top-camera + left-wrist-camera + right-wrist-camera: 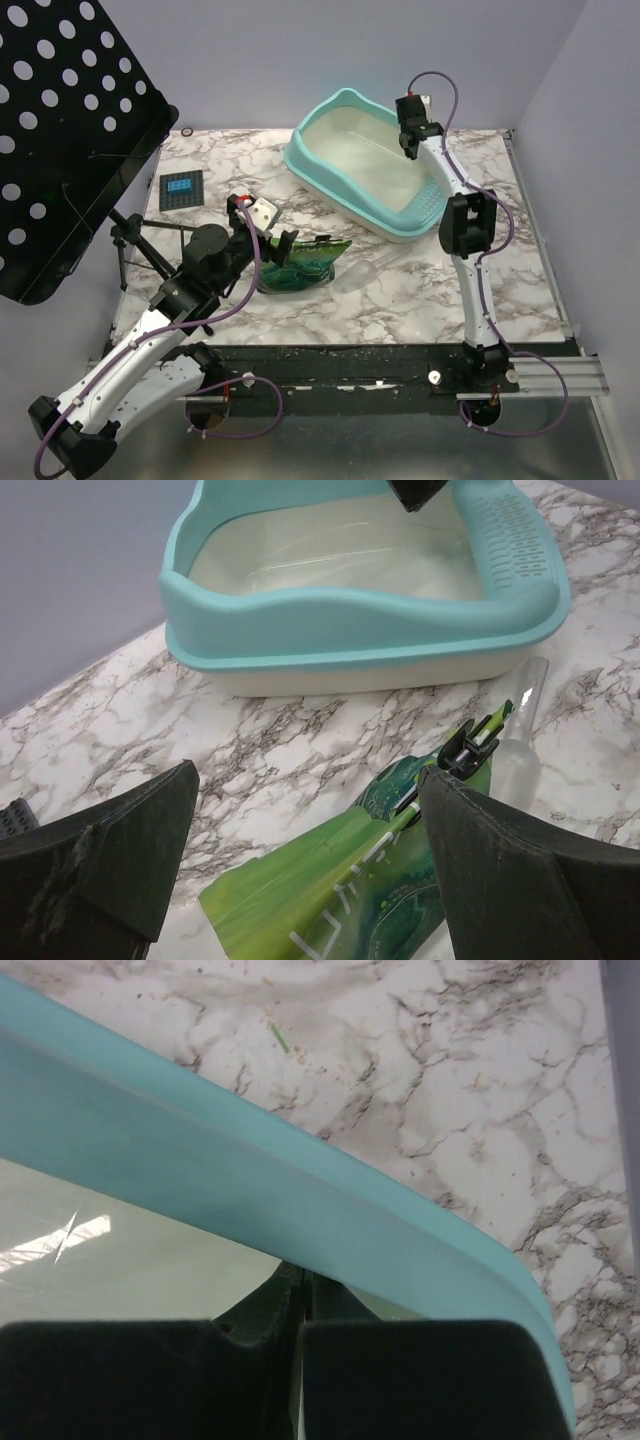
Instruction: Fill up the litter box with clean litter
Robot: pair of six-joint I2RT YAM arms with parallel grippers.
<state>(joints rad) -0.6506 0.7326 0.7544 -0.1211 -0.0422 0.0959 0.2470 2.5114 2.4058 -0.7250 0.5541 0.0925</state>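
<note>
The turquoise litter box (330, 175) stands at the back middle of the marble table, cream-white and bare inside; no litter granules show in any view. It also shows in the left wrist view (350, 620) and the right wrist view (250, 1190). My right gripper (412, 150) is shut at the box's far right rim; in its wrist view the gripper (302, 1290) has its tips hidden behind the rim. My left gripper (283, 243) is open over a crinkly green bag (305, 265), which stands upright below the fingers of the gripper (310, 880).
A clear plastic scoop (360, 270) lies right of the bag, near the box's front wall. A black clip (470, 750) sits on the bag's end. A black perforated stand (70, 130) and a small black device (181, 189) are at the left.
</note>
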